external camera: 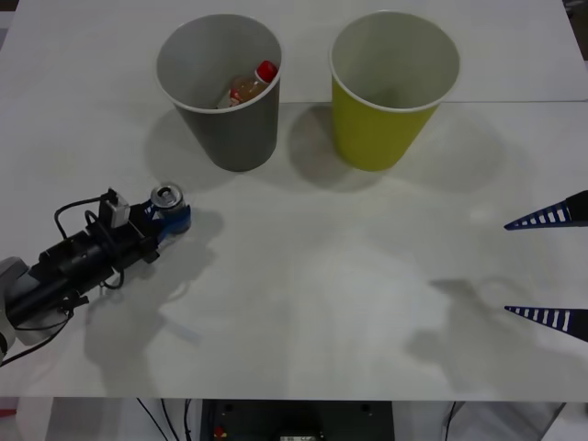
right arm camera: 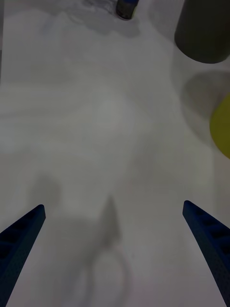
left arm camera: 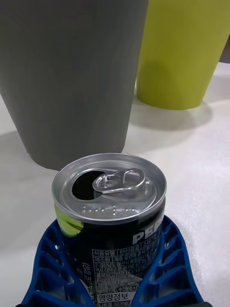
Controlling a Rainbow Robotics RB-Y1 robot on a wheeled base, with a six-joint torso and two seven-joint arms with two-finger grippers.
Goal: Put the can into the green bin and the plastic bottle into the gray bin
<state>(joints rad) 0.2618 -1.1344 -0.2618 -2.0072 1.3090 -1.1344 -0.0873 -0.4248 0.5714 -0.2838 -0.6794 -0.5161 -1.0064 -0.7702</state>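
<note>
Left gripper (external camera: pixel 171 219): at the near left of the table (external camera: pixel 303 303), its arm reaching in from the left edge. The blue ribbed fingers (left arm camera: pixel 168 261) are clenched around the can, curving against both sides of its body, as the left wrist view shows.

Can (external camera: pixel 168 197): upright in the left gripper's grasp, near and slightly left of the gray bin, apart from it. Silver lid up, pull-tab flat, mouth opening punched open; the body is dark with printed lettering. Whether its base rests on the table cannot be told. In the right wrist view it appears as a small dark shape (right arm camera: pixel 126 8) far across the table.

Gray bin (external camera: pixel 241 129): upright at the far left-centre of the table, dark outside, pale inside and at the rim. It holds the plastic bottle.

Plastic bottle (external camera: pixel 250 86): inside the gray bin, lying tilted, its red cap up toward the far right of the inner wall, amber contents visible.

Green bin (external camera: pixel 378 124): upright just right of the gray bin, the two near each other but not touching. Its pale inside holds nothing that can be seen.

Right gripper (external camera: pixel 551 267): at the right edge of the table, well apart from both bins, fingers (right arm camera: pixel 208 235) spread wide and released, grasping nothing.
</note>
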